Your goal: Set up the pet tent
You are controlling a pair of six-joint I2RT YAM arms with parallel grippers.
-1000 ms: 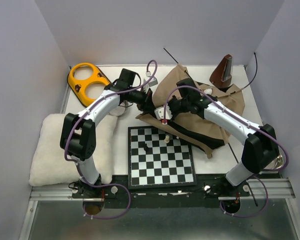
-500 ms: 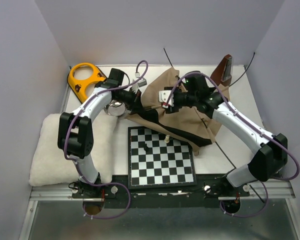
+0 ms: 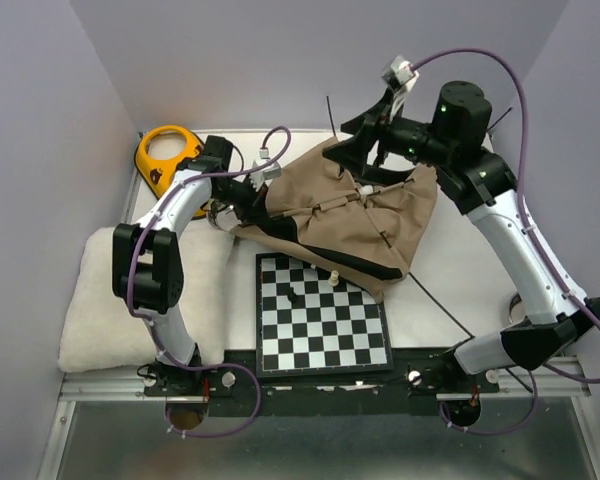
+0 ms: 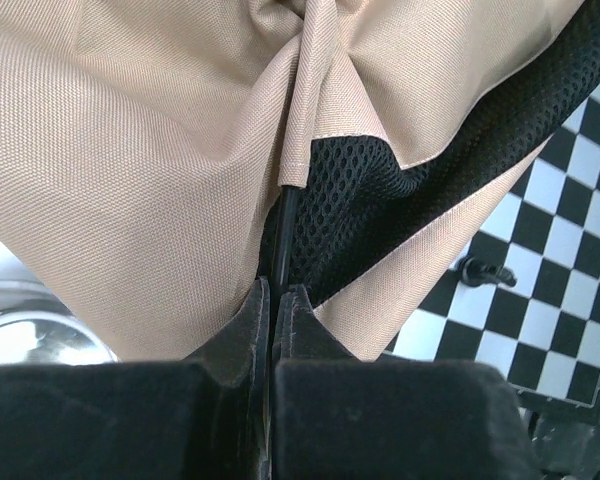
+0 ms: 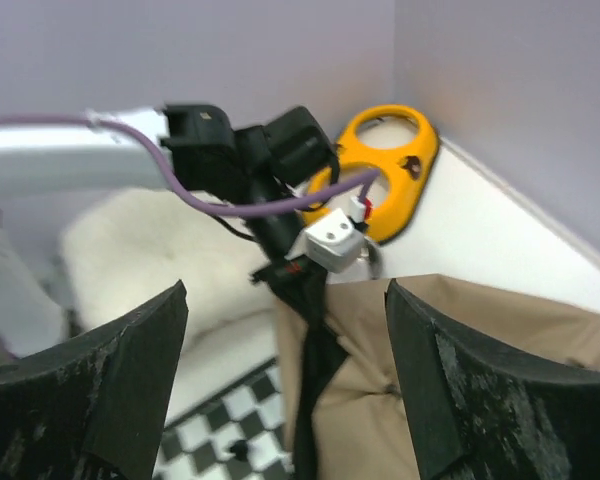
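Behind the chessboard [image 3: 322,320], the pet tent [image 3: 350,215] is pinched by the left gripper [image 4: 275,300]; the right gripper [image 5: 285,310] is spread wide, empty.

My pet tent [image 3: 355,210] lies slumped and creased behind the chessboard [image 3: 320,320], tan side up, black mesh lining [image 4: 365,190] showing along the near hem, which overlaps the board's far edge. My left gripper [image 4: 273,300] pinches a thin black pole [image 4: 284,225] at its left corner.
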